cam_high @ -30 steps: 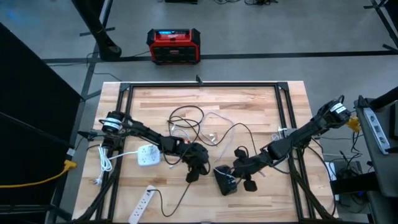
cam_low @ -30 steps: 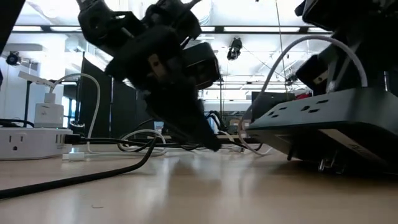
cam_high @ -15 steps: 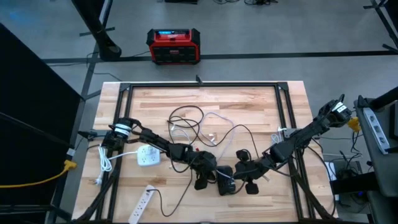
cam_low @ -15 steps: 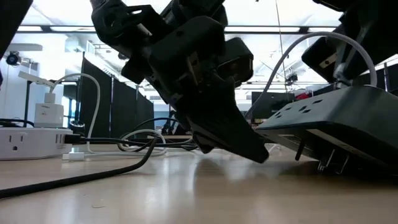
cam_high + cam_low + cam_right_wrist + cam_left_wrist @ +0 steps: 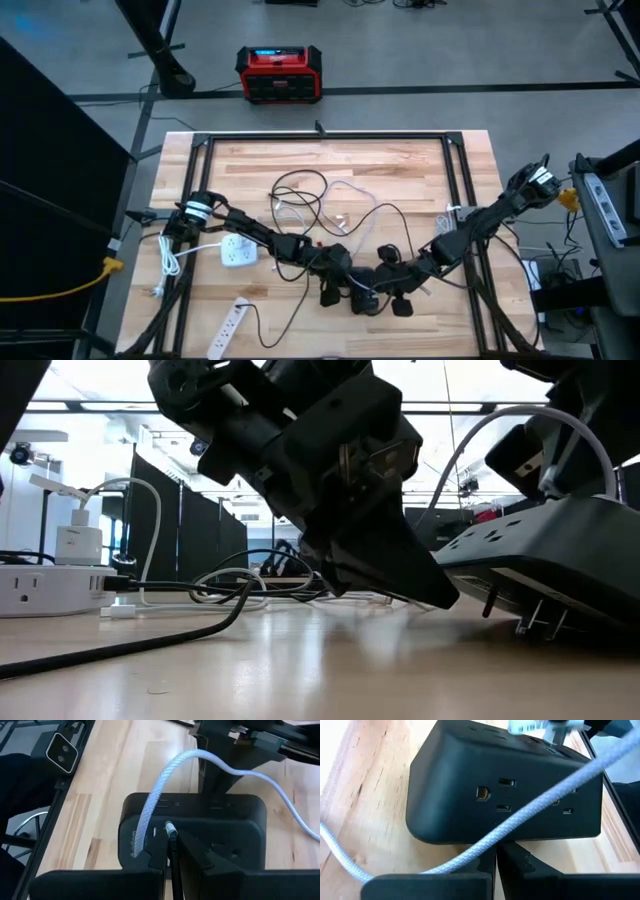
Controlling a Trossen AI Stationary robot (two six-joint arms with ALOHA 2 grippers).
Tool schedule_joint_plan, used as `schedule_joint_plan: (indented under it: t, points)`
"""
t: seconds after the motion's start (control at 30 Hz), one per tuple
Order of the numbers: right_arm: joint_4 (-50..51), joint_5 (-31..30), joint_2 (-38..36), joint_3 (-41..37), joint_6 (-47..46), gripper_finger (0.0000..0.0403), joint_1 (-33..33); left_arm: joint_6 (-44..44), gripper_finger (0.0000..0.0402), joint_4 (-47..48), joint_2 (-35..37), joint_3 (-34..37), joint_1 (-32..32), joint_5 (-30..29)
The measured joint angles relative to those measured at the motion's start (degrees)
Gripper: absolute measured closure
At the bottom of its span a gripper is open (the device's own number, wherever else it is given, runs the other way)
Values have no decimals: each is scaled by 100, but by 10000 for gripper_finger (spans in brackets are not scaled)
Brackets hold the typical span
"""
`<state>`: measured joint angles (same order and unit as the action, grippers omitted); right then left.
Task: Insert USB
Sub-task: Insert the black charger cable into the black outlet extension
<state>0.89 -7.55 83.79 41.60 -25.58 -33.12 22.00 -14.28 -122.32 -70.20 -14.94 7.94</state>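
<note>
Both grippers are gathered at the near middle of the wooden table, around a black power block. In the high view the left gripper is seen just left of the block and the right gripper just right of it.

In the right wrist view the right fingers are pressed together on a thin black cable right behind its metal USB plug. The plug tip is held at the top face of the block, at or just over a port; whether it is seated cannot be told. In the left wrist view the left fingers are closed against each other with nothing visibly clamped between them, and a white braided cable is draped across the block's outlet face in front of them. The block appears tilted, its near edge lifted, in the low view.

The step in hand is judged to be the final alignment of the plug with its port. For the next move, the plug would need to be squared to the slot and pushed straight in, while the block is braced by the left gripper so it is not slid away or tipped further. The slack cable lying over the block should be kept out of the plug's way.
</note>
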Motion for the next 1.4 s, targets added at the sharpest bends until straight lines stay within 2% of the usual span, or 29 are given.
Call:
schedule_joint_plan:
  t: [0.5,0.63,0.87,1.4]
  points:
    - [-210,-122,188,2,-41,389,-7,29,402,35,11,-17,-2,-144]
    - [-195,-265,188,2,-59,389,-9,273,402,41,11,-17,-2,-182]
    - [-201,-449,192,2,-66,389,-26,1037,401,39,28,-40,-13,-619]
    - [146,-653,181,17,-714,389,-73,1502,401,55,44,-68,-145,-702]
